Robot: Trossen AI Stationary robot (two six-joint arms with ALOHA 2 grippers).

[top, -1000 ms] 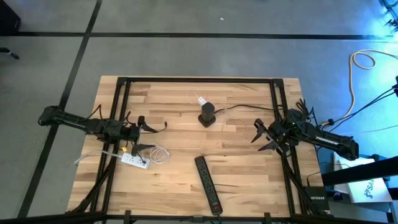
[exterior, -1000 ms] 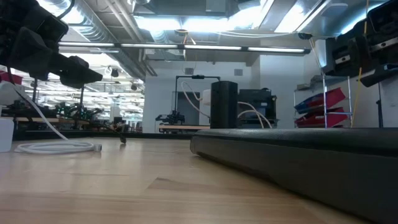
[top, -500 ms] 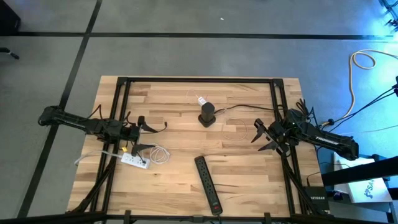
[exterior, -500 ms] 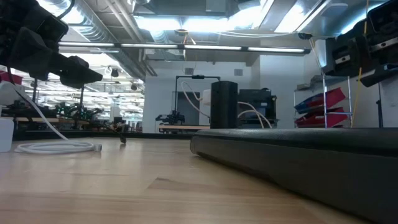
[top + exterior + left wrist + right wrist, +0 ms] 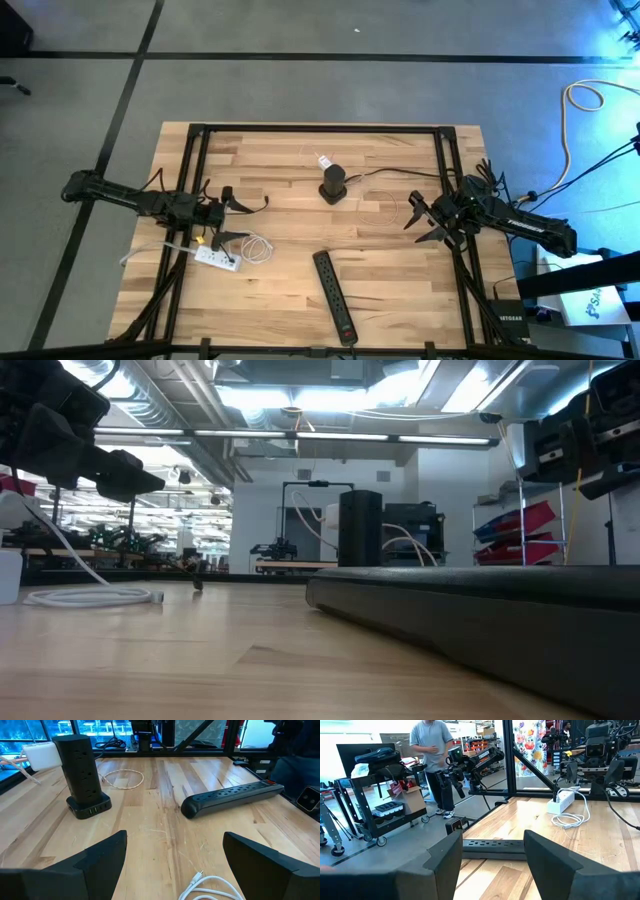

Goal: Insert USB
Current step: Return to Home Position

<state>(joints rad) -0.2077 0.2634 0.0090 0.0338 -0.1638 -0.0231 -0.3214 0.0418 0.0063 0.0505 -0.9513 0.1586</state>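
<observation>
L pincer [image 5: 248,218], R pincer [image 5: 413,221] released, empty. White cable [image 5: 259,247] near L; plug seating unclear, so I fear snag on retract.

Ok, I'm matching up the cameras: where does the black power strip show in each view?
High view: black power strip, near the picture's bottom, centre.
Low view: long dark bar filling the right foreground.
Left wrist view: the strip lies on the wood ahead.
Right wrist view: the strip lies crosswise ahead.
Shared landmark: white cable coil.
</observation>
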